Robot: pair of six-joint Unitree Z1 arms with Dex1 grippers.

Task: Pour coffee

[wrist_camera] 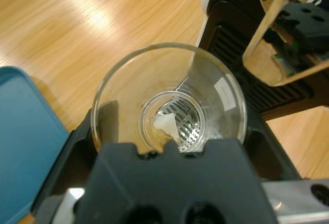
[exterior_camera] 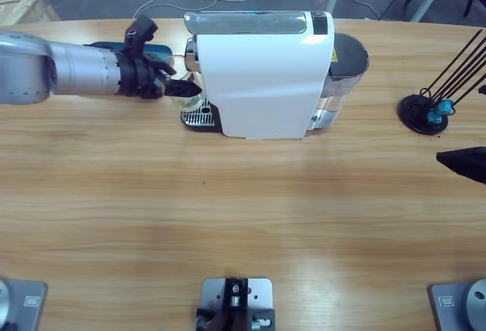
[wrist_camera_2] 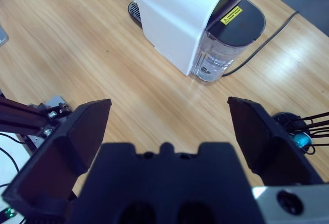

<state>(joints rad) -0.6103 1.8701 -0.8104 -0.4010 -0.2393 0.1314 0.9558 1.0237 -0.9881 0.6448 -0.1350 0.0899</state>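
1. The left claw (exterior_camera: pixel 178 86) is clamping a clear glass (wrist_camera: pixel 168 100), its jaws sitting on either side of the glass wall near the rim in the left wrist view.
2. The glass is standing on the drip grille (exterior_camera: pixel 199 118) at the front of the white coffee machine (exterior_camera: pixel 266 77), under its brewing head as far as the high view shows.
3. Inside the glass, no amber pool of coffee is showing; only the clear base with a pale glint and the grille lines are coming through it, so the glass is looking empty or nearly so.
4. Judging from this, the step in hand is holding or placing the glass at the spout; the next move is calling for the glass to stay upright and centred under the outlet, or for a level lift away without tipping.
5. A blue tray (wrist_camera: pixel 25 142) is lying just beside the left claw on the worktop (exterior_camera: pixel 243 217).
6. The right claw (wrist_camera_2: pixel 169 131) is hanging wide apart and empty, well away from the machine, near a black stand (exterior_camera: pixel 425 112) holding blue capsules (exterior_camera: pixel 439 109).
7. The machine's water tank (wrist_camera_2: pixel 223 54) is sitting at its rear.
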